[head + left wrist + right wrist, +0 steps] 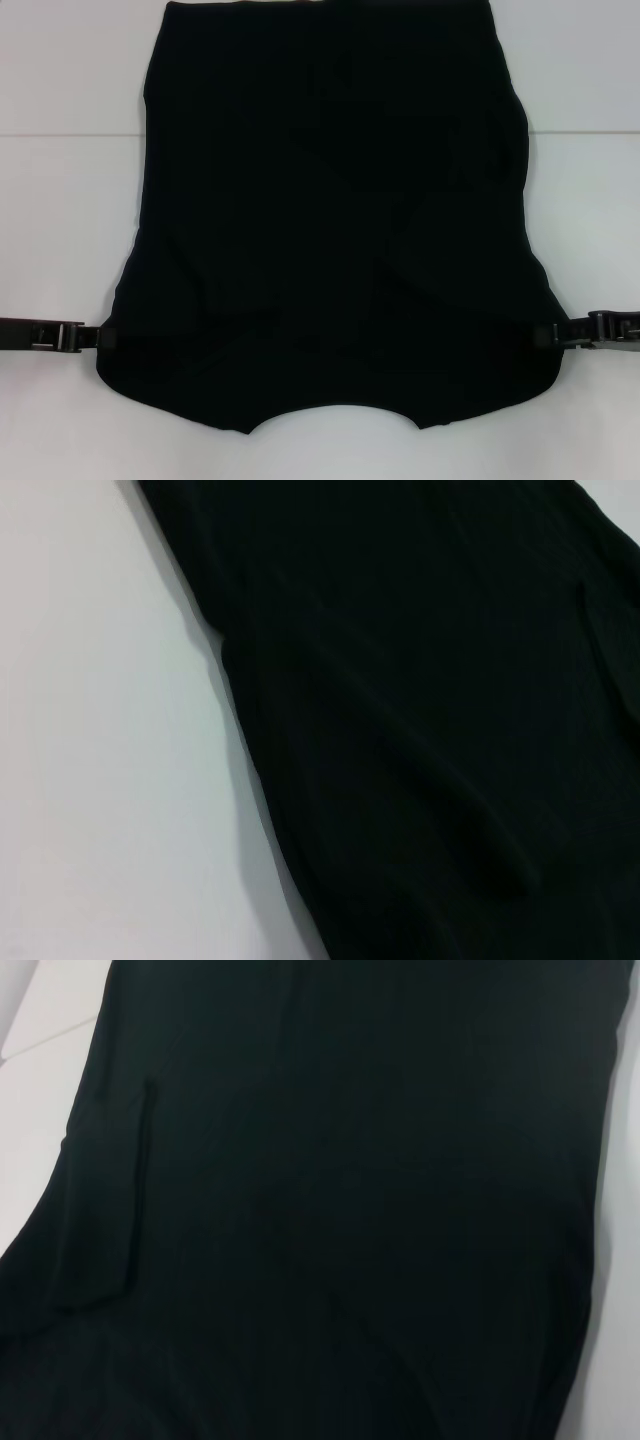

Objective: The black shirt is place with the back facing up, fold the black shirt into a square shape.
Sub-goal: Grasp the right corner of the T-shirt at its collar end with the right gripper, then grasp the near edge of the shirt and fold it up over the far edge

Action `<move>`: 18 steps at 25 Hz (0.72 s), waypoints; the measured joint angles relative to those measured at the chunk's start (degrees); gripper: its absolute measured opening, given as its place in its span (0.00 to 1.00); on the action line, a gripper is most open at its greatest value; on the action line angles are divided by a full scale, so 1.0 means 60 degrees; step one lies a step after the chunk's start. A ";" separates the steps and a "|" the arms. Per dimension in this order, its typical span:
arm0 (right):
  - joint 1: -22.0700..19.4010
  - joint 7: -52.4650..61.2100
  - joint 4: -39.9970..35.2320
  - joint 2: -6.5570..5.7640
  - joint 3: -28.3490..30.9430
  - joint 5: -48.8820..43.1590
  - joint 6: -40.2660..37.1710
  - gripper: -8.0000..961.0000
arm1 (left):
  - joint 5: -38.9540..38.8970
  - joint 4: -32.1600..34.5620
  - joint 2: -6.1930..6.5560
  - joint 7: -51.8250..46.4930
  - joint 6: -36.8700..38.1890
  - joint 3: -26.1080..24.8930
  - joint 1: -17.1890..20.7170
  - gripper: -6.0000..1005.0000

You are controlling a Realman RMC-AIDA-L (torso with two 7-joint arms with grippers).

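The black shirt (330, 220) lies flat on the white worktop (60, 200), sleeves already folded inward, neckline at the near edge. Left gripper (85, 337) meets the shirt's left side near the shoulder; whether its fingers are clenched on cloth cannot be told. Right gripper (555, 333) meets the opposite side likewise, grip equally unclear. Risks: if either hold is shallow, that side may slip during the lift; uneven travel of the two arms would skew the fold and loosen the tucked sleeves.
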 joint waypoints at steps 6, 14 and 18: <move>-0.0065 -0.0170 -0.0013 -0.0002 0.0045 0.0015 0.0075 0.48 | -0.0004 0.0001 0.0000 -0.0012 0.0003 -0.0001 0.0013 0.05; -0.0356 -0.0842 -0.0014 0.0051 0.0499 0.0047 -0.0121 0.20 | -0.0020 0.0043 0.0001 -0.0014 0.0478 -0.0033 0.0117 0.06; -0.0700 -0.1282 -0.0069 0.0056 0.1032 0.0056 -0.0438 0.09 | -0.0021 0.0159 -0.0008 0.0020 0.1070 -0.0254 0.0216 0.06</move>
